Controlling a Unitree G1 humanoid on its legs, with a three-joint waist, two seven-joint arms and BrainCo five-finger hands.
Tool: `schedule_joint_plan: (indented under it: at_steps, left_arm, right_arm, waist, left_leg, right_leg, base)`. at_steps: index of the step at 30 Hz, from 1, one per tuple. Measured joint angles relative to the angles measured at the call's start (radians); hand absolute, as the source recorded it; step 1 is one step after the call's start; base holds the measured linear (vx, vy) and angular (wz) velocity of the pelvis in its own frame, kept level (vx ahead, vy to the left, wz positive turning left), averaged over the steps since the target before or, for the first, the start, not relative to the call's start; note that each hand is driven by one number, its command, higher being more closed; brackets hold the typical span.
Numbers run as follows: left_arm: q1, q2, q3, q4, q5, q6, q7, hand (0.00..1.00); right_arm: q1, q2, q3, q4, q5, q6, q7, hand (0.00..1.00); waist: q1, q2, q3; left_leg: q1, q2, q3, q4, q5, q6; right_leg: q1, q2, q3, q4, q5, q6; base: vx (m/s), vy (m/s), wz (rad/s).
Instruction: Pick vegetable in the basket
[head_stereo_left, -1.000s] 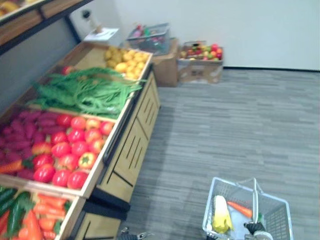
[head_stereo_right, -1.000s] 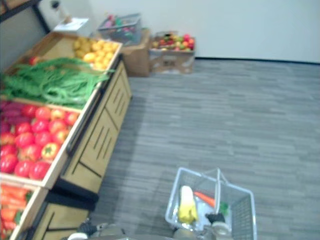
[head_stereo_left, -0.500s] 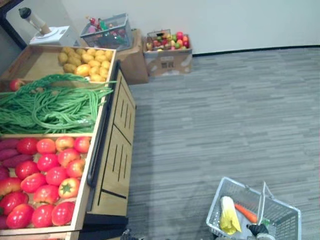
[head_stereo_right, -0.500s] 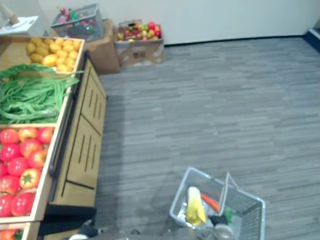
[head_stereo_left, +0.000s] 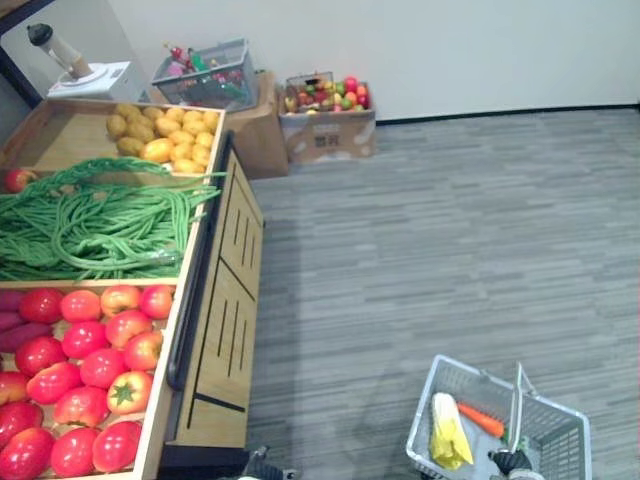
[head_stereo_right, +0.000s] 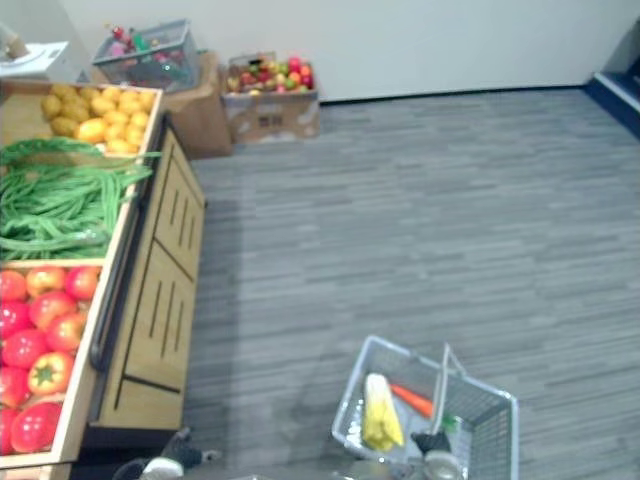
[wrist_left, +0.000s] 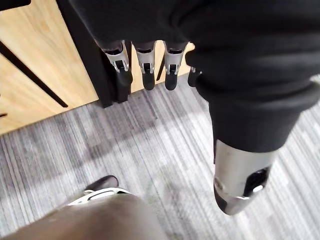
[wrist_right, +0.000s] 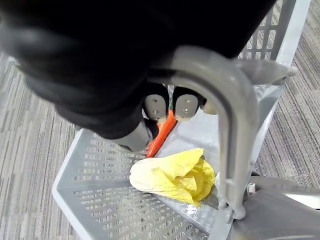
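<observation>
The basket (wrist_right: 100, 155) is light grey w/ a pattern of little holes. In it are a yellow leafy veg (wrist_right: 175, 175) and an orange carrot (wrist_right: 161, 136). The floor (head_stereo_left: 450, 230) is grey w/ thin stripes. The stand (head_stereo_left: 205, 430) is light brown wood w/ black lines (its bar is black too). The tomatoes (head_stereo_left: 100, 365) are red, some w/ green tops. The long beans (head_stereo_left: 100, 215) are green. The potatoes (head_stereo_left: 160, 150) are yellow.

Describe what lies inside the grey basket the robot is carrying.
In the basket: a yellow leafy cabbage and an orange carrot. The right hand, curled round the handle, covers one end of the carrot.
</observation>
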Motion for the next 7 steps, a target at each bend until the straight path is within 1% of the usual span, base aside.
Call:
schedule_joint_plan:
  at_steps: [1,4,7]
  left_arm:
    - [0.003,-0.002,0.01,0.0,-0.032,0.0,0.0,0.0]
    - [0.012,-0.006,0.03,0.0,-0.07,0.0,-0.004,0.0]
    - [0.027,-0.005,0.027,0.0,-0.072,-0.001,-0.005,0.0]
  right_arm:
    - [0.0,0.002,-0.013,0.005,0.007,0.0,0.0,1.0]
    - [0.002,0.004,-0.028,0.01,0.009,0.004,0.0,1.0]
    - [0.006,0.018,-0.028,0.01,0.008,0.004,0.0,1.0]
  waist:
    - [0.0,0.0,0.0]
    - [-0.005,-0.001,-0.001]
    - [-0.016,-0.007,-0.01]
  left_leg:
    - [0.005,0.001,0.001,-0.002,0.0,0.0]
    - [0.018,0.006,0.002,-0.02,-0.001,-0.001]
    - [0.02,0.015,0.005,-0.028,-0.001,-0.002]
  right_leg:
    - [0.003,0.002,0.0,0.0,0.0,0.0]
    - [0.004,0.009,0.001,-0.001,0.0,0.001]
    - [0.001,0.019,0.005,-0.006,0.002,0.003]
  base:
    - [-0.12,-0.072,-0.06]
    - [-0.11,-0.063,-0.07]
    - [-0.11,-0.074,-0.09]
